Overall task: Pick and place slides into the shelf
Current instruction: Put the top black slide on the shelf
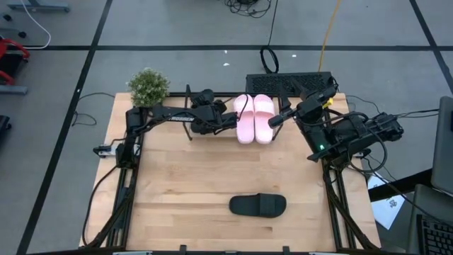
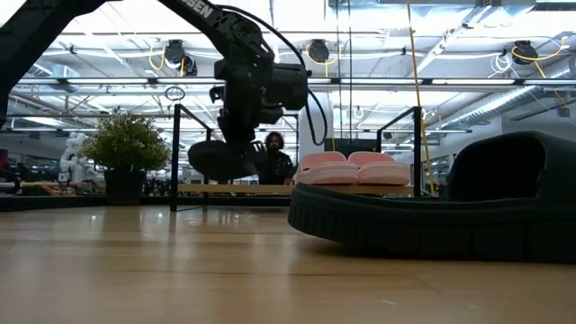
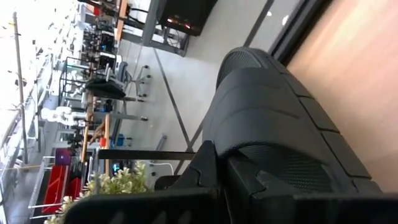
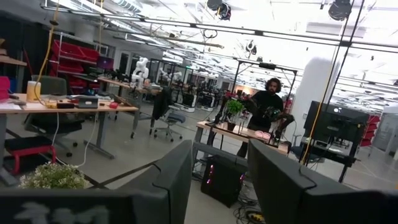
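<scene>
Crosswise, the lone black slide (image 1: 257, 205) lies flat.

My left gripper (image 3: 221, 177) clamped on a black slide (image 3: 273, 118), its ribbed strap filling the view past my fingers (image 3: 202, 168), pale wooden board (image 3: 354, 74) beside it, grey floor beyond, green plant (image 3: 118, 183) near my wrist, cluttered workshop behind

Robotics lab (desks (image 4: 68, 107), ceiling trusses (image 2: 432, 83)).
</scene>
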Action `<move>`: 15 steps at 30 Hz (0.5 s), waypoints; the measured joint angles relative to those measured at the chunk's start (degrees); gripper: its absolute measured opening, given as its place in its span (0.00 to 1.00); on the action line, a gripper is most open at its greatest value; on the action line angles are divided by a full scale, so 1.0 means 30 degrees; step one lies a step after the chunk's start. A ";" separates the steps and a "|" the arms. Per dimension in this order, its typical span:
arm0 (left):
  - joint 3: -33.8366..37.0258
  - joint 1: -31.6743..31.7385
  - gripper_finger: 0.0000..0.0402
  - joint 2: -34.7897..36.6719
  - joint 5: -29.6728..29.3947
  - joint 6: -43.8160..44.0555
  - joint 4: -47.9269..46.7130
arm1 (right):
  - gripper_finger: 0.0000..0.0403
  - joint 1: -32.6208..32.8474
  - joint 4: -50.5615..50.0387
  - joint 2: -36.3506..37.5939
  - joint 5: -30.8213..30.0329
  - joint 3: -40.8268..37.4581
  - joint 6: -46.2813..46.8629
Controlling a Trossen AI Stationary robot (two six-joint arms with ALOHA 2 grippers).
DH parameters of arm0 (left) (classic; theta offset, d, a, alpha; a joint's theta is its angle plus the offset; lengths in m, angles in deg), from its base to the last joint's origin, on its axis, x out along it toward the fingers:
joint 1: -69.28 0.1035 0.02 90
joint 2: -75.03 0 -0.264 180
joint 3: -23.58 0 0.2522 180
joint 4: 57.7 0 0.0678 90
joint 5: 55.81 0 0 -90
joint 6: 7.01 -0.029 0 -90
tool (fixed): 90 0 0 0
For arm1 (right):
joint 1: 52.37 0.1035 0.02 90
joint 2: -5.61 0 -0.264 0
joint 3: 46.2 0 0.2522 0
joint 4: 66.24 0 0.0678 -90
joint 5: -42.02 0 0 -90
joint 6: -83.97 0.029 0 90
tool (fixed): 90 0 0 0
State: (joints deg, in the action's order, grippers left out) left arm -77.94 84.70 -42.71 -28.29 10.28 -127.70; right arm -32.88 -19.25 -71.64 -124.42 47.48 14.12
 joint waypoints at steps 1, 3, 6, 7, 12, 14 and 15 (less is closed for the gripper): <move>0.0000 0.0000 0.00 -0.0106 0.0097 -0.0051 -0.0073 | 0.36 0.0000 -0.0005 0.0000 0.0007 0.0000 -0.0005; 0.0000 0.0000 0.00 -0.0391 0.0130 -0.0045 -0.0117 | 0.36 0.0000 0.0000 0.0000 0.0000 0.0000 -0.0039; 0.0036 0.0022 0.00 -0.0630 0.0256 0.0296 -0.0057 | 0.36 0.0000 -0.0011 0.0000 -0.0005 -0.0007 -0.0259; 0.0036 0.0022 0.00 -0.0667 0.0263 0.0296 -0.0030 | 0.36 0.0001 -0.0006 0.0001 -0.0015 -0.0007 -0.0318; 0.0036 0.0022 0.00 -0.0905 0.0276 0.0283 0.0093 | 0.36 0.0004 -0.0015 0.0004 -0.0029 -0.0007 -0.0430; 0.0038 0.0022 0.00 -0.0950 0.0315 0.0223 0.0040 | 0.36 0.0006 -0.0011 0.0004 -0.0029 -0.0007 -0.0437; 0.0036 0.0022 0.00 -0.0950 0.0346 0.0286 0.0029 | 0.36 0.0007 -0.0015 0.0006 -0.0031 -0.0007 -0.0437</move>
State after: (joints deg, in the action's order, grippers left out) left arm -77.84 84.77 -45.56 -27.25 11.14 -127.62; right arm -32.86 -19.29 -71.63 -124.52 47.46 12.81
